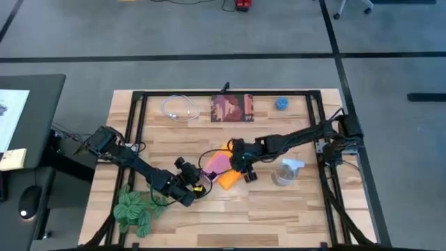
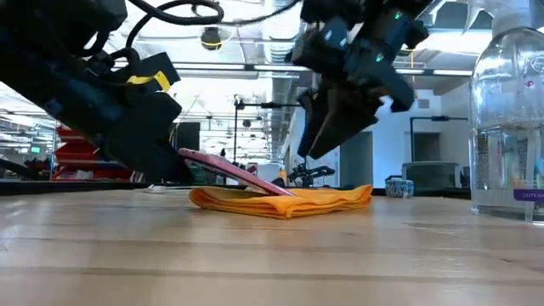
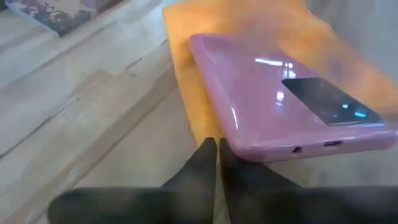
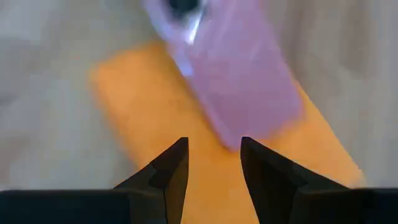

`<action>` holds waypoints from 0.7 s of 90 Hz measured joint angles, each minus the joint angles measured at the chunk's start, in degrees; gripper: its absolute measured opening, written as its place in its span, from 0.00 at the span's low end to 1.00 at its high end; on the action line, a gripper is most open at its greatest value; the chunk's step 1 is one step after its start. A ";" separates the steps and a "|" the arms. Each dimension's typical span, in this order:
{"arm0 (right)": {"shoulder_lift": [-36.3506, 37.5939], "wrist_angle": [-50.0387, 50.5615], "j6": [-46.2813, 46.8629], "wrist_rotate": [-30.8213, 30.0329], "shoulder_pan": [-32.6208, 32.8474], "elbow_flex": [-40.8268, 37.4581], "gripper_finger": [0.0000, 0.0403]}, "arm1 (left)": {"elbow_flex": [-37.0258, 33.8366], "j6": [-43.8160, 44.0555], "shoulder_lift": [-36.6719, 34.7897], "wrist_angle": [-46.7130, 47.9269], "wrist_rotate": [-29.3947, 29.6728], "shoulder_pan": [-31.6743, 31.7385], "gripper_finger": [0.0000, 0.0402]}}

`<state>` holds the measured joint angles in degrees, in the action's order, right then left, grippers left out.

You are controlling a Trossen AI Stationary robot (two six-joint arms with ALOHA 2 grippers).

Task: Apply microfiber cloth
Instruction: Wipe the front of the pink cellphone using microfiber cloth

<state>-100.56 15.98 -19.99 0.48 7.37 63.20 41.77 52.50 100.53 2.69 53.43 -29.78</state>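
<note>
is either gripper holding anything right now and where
The left gripper is shut beside the pink phone, gripping nothing visible; the right gripper hovers open above the orange cloth.

1. The table [image 1: 279, 216] is a pale wooden plank top edged by a black frame.
2. The microfiber cloth [image 1: 230, 177] lies flat near the middle; a clear spray bottle [image 1: 286, 171] stands beside it.
3. Along the far edge lie a coiled white cable [image 1: 179, 109], a dark red-brown printed square [image 1: 232, 108] and a small blue object [image 1: 281, 104].
4. A green plant-like bundle [image 1: 135, 209] rests at the near left corner.
</note>
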 joint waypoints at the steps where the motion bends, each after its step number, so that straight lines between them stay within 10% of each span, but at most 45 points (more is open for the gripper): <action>1: -0.03 -0.41 -0.33 -0.04 0.35 0.00 0.38 | 0.01 -0.12 0.00 -0.12 0.00 0.04 0.00; 36: -0.04 -10.79 -7.50 -14.51 7.36 0.00 0.67 | 0.03 -3.46 -0.07 -5.01 0.00 0.92 0.00; 63: -6.13 -15.52 -6.32 -22.23 8.55 -0.02 0.69 | 0.08 -3.68 -0.09 -8.10 -0.04 1.32 0.00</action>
<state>-106.69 0.46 -26.31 -21.75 15.92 63.18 41.85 48.82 100.44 -5.40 53.39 -28.46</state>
